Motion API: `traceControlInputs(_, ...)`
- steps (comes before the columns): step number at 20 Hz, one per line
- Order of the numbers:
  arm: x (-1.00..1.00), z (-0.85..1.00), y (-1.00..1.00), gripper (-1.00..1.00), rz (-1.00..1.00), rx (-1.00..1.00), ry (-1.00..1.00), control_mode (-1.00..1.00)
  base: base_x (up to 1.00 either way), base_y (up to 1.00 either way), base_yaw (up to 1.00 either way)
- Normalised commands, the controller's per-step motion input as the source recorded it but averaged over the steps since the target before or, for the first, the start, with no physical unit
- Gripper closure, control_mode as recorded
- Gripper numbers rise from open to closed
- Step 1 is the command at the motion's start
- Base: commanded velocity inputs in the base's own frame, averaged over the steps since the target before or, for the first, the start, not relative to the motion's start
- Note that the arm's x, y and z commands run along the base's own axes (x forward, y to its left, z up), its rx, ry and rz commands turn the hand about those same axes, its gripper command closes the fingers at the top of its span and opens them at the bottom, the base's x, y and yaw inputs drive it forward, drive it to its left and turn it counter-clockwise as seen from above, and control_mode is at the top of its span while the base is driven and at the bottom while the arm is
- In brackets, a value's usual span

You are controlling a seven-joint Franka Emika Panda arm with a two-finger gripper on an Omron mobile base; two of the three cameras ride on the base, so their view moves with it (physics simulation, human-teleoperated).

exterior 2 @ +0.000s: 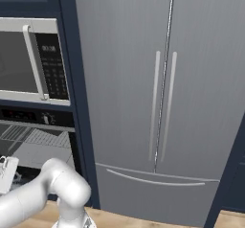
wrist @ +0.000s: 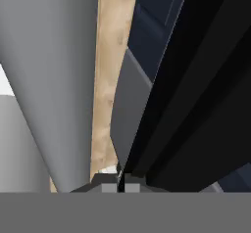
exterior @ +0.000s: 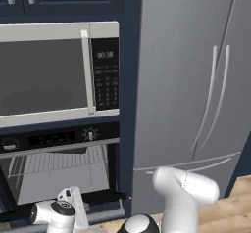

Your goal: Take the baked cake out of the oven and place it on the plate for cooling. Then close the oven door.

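The black oven point(exterior: 59, 171) stands open below the microwave, with wire racks in its cavity and a control strip with knobs above; it also sits at the left of the right base view, oven point(exterior 2: 33, 138). In the hand view the black oven door point(wrist: 196, 104) runs slanting along the right, and a broad grey bar point(wrist: 54, 80) that looks like its handle fills the left. My gripper point(wrist: 120, 184) is nearly shut, its fingertips slightly apart with the door's thin edge running into the gap between them. The arm reaches low toward the oven's front. The cake and the plate are out of view.
A grey-fronted microwave point(exterior: 49, 73) sits above the oven. A tall grey fridge point(exterior: 191, 80) with two long handles stands to the right, past a navy cabinet post point(exterior: 126, 104). Wood floor point(wrist: 110, 80) shows under the door.
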Motion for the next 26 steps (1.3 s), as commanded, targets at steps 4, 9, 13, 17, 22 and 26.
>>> traceControlInputs(4,-0.21,-0.47,0.21,1.00,-0.08,-0.07,0.26,-1.00,0.00,0.00,0.00)
traceControlInputs(9,-0.18,0.14,0.16,1.00,-0.02,0.00,0.05,-1.00,0.00,0.00,0.00)
traceControlInputs(13,-0.12,0.39,0.21,1.00,-0.05,-0.04,0.01,-1.00,0.00,0.00,0.00)
traceControlInputs(17,0.07,0.45,0.09,1.00,-0.02,-0.01,0.00,-1.00,0.00,0.00,0.00)
traceControlInputs(22,0.32,0.28,-0.03,-1.00,0.01,0.00,-0.01,-1.00,0.00,0.00,0.00)
traceControlInputs(26,0.29,0.14,-0.15,-1.00,0.14,0.03,-0.11,-1.00,0.00,0.00,0.00)
